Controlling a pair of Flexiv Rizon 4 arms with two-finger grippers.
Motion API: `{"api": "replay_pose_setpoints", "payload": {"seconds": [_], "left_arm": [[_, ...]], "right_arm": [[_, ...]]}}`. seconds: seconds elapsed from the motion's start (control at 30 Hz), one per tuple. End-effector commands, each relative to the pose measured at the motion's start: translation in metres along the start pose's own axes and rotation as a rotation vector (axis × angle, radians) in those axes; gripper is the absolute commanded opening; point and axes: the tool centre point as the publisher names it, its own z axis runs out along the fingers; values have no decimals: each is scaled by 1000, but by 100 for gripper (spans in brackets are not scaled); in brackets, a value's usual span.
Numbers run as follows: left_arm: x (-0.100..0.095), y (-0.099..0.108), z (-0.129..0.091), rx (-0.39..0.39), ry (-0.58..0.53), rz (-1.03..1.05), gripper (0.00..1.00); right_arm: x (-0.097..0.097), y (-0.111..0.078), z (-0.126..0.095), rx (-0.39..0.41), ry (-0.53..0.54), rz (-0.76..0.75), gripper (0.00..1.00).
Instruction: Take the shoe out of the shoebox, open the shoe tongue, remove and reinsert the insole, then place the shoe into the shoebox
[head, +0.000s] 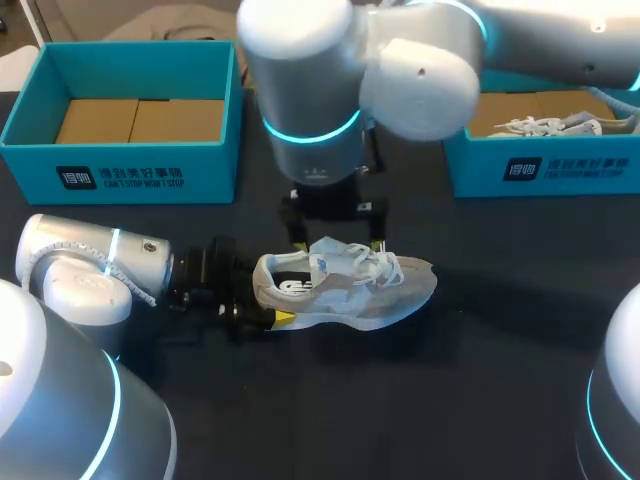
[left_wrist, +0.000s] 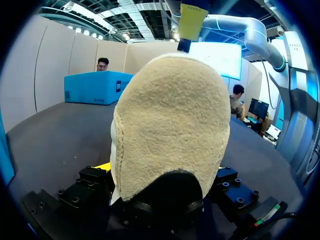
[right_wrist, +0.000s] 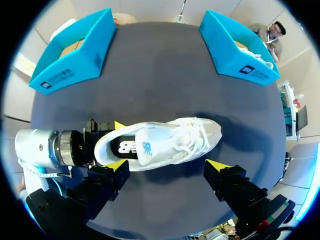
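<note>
**Heel clamped, second pincer spread**

The left pincer (head: 274, 292) grips the pale shoe (head: 350, 285) at its heel from both sides. The right pincer (head: 337, 240) hangs wide open above the laces. The shoe lies on the dark surface (head: 470, 400), outside the blue shoebox (head: 120, 170).

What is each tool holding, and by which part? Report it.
The left tool grips the shoe by its heel; the right tool is open, holding nothing.
</note>
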Motion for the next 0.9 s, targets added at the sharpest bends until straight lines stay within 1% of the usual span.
{"api": "replay_pose_setpoints", "payload": {"seconds": [0.03,0.1,0.2,0.3,0.47,0.53,0.73,0.9], "left_arm": [[0,3,3,-4,-2,-1,0],[0,3,3,-4,-2,-1,0],[0,3,3,-4,-2,-1,0],[0,3,3,-4,-2,-1,0],[0,3,3,-4,-2,-1,0],[0,3,3,-4,-2,-1,0],[0,3,3,-4,-2,-1,0],[0,3,3,-4,-2,-1,0]], "right_arm": [[19,-3,11,26,-93,12,100],[20,-5,16,25,-96,23,100],[24,-7,24,43,-128,21,100],[28,-9,31,39,-117,29,100],[32,-9,44,44,-139,7,100],[32,-9,51,49,-143,-1,100],[30,-5,61,29,-218,-23,100],[26,-1,69,28,-255,-33,100]]}}
